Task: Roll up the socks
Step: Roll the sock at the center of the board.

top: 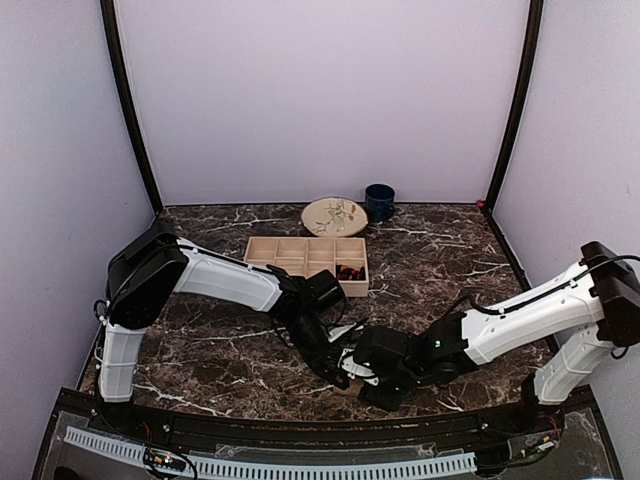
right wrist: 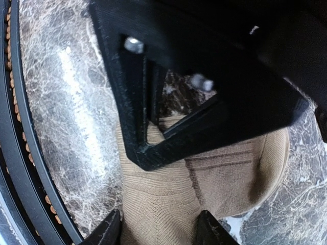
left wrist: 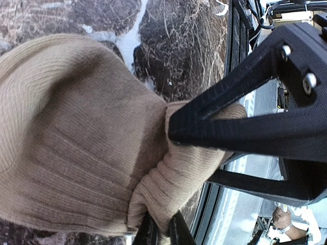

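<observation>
Working on one tan sock [left wrist: 76, 148], two robot arms meet low over the near middle of a dark marble bench [top: 440, 250]. The left claw [left wrist: 191, 153] is clenched on a bunched fold of ribbed fabric at the sock's cuff end. The right claw [right wrist: 159, 227] stands part-way apart, one finger on each side of the sock, with fabric filling the gap between them, but it is still closing and not yet grasping the sock. The sock lies on the bench, humped and partly doubled over rather than flat.

Farther back sits a wooden tray [top: 290, 252] with compartments. A small dark-and-red bundle [top: 349, 270] lies in one of them. It may be the second sock, but it is too small to tell.

The rolling step seems to be under way on the tan sock, not finished. The next move likely calls for one claw to hold the bundle firm while the other turns the loose fabric over it.
</observation>
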You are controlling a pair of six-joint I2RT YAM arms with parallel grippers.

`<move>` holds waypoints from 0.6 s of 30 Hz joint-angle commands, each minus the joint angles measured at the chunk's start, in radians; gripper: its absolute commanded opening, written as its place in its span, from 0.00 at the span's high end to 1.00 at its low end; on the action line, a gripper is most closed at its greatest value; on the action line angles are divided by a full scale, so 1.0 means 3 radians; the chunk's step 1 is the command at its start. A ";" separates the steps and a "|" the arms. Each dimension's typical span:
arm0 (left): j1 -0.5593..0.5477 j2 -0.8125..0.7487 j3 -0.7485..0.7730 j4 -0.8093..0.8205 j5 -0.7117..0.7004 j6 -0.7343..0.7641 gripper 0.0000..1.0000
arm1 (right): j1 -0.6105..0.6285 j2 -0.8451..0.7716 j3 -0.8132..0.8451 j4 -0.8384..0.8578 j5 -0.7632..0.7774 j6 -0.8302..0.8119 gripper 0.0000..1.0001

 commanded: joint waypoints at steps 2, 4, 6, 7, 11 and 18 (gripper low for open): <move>-0.0008 0.0110 -0.0014 -0.0276 -0.0124 0.0060 0.91 | 0.0028 0.0071 0.0023 0.0092 -0.0091 -0.0023 0.57; -0.0007 0.0110 -0.0014 -0.0267 -0.0112 0.0056 0.91 | 0.0023 0.0094 0.0015 0.0102 -0.0122 -0.0018 0.63; -0.0007 0.0110 -0.0011 -0.0260 -0.0109 0.0056 0.91 | 0.0019 0.0097 -0.0002 0.0138 -0.0165 0.0000 0.71; -0.0007 0.0109 -0.0015 -0.0259 -0.0106 0.0053 0.91 | 0.0015 0.0138 -0.0010 0.0153 -0.0184 0.0014 0.74; 0.0000 0.0110 -0.0022 -0.0253 -0.0086 0.0038 0.91 | 0.0010 0.0237 -0.0021 0.0187 -0.0251 0.0041 0.78; 0.0007 0.0096 -0.0034 -0.0217 -0.0109 -0.0052 0.83 | -0.0009 0.0312 -0.0028 0.0185 -0.0400 0.0131 0.86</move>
